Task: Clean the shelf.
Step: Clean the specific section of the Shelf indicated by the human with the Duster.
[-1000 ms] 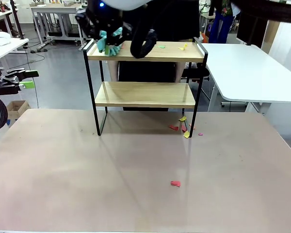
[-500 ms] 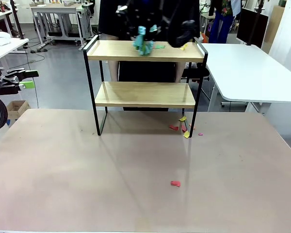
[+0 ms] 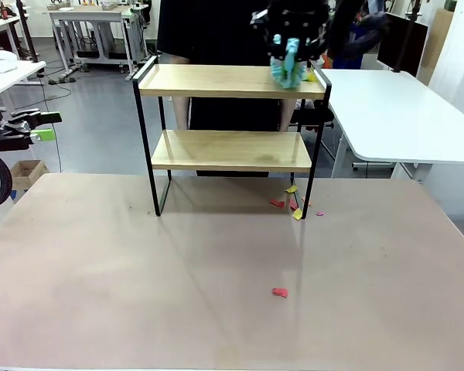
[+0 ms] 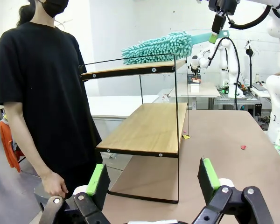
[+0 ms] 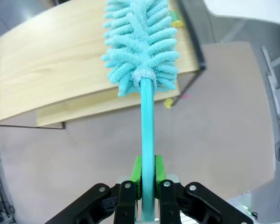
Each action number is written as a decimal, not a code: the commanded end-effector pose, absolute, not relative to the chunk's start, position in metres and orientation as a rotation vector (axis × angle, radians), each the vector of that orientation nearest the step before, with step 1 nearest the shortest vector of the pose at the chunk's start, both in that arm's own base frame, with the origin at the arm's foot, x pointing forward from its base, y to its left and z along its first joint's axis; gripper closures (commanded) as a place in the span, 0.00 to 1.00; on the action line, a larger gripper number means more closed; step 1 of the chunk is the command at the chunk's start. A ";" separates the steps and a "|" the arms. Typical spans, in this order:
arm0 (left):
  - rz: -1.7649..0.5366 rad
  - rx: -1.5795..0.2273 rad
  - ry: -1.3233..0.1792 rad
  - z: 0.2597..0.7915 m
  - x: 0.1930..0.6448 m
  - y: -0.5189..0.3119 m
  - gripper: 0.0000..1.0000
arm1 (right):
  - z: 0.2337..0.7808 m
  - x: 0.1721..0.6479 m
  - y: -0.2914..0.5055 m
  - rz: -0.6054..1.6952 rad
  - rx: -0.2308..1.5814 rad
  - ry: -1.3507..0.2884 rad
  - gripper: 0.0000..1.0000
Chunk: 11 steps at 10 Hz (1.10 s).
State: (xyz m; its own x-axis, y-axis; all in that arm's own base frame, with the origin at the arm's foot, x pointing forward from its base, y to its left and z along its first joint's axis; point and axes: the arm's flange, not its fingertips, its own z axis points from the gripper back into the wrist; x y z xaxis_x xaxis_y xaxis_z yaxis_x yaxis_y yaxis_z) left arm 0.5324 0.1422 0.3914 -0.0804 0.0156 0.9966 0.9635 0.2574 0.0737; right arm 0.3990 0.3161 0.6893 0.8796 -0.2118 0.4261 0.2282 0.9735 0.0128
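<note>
Your right claw (image 5: 148,170), clamped on the teal duster (image 3: 286,71), has swept across to the right end of the top board of the shelf (image 3: 216,81) at the tabletop (image 3: 178,270)'s far edge (left claw (image 4: 151,179) idles wide open), so that tier looks nearly cleared.

A pale beige tabletop (image 3: 139,294) spreads across the near side. At two o'clock stands a white table (image 3: 402,116). At eleven o'clock, metal-legged workbenches (image 3: 85,19) rest on a glossy grey floor (image 3: 100,131). A cardboard box (image 3: 27,174) sits on that floor at nine o'clock. Seen from the left wrist view, a plain white wall (image 4: 126,23) backs the room.
</note>
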 end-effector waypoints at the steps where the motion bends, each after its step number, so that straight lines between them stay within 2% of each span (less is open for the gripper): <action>1: -1.070 -0.990 -1.402 0.394 0.531 0.142 0.00 | 0.688 0.397 0.284 -0.209 -0.131 -0.439 0.87; 3: -1.070 -0.990 -1.402 0.394 0.531 0.142 0.00 | 0.691 0.389 0.261 -0.213 -0.247 -0.467 0.87; 4: -1.070 -0.990 -1.402 0.394 0.531 0.142 0.00 | 0.702 0.377 0.259 -0.204 -0.269 -0.554 0.87; 6: -1.070 -0.990 -1.402 0.394 0.531 0.142 0.00 | 0.723 0.356 0.269 -0.151 -0.162 -0.637 0.87; 8: -1.070 -0.990 -1.402 0.394 0.531 0.142 0.00 | 0.731 0.346 0.283 -0.121 -0.066 -0.630 0.87; 9: -1.070 -0.990 -1.402 0.394 0.531 0.142 0.00 | 0.736 0.352 0.280 -0.172 -0.170 -0.611 0.87; 11: -1.070 -0.990 -1.402 0.394 0.531 0.142 0.00 | 0.736 0.352 0.280 -0.172 -0.170 -0.611 0.87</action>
